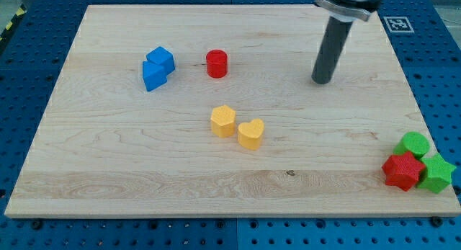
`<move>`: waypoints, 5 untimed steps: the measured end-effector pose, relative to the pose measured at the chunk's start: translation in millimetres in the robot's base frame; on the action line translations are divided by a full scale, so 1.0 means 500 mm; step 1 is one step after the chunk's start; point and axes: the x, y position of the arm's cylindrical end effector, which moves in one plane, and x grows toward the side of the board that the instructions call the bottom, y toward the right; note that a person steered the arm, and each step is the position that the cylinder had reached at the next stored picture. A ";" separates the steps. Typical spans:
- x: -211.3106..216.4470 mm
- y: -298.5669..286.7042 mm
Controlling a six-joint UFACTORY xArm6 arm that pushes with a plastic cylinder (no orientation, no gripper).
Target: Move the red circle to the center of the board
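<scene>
Toward the view's top right: my tip [323, 81], bare rod, no fingers, holding nothing, well apart from red circle [217, 64] at top centre. Risk: off-centre push skidding it into 2 yellow blocks [237, 126].

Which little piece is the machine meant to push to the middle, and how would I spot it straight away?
Start at the wooden board and look at its upper half, a little to the view's left of the middle. There stands the red circle, alone, to the right of two touching blue blocks and above two yellow blocks. It is the only round red piece; the other red one, a star, sits in the bottom right corner.
</scene>
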 end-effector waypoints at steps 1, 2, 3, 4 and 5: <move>-0.050 -0.059; -0.105 -0.123; -0.145 -0.222; -0.150 -0.290; -0.150 -0.291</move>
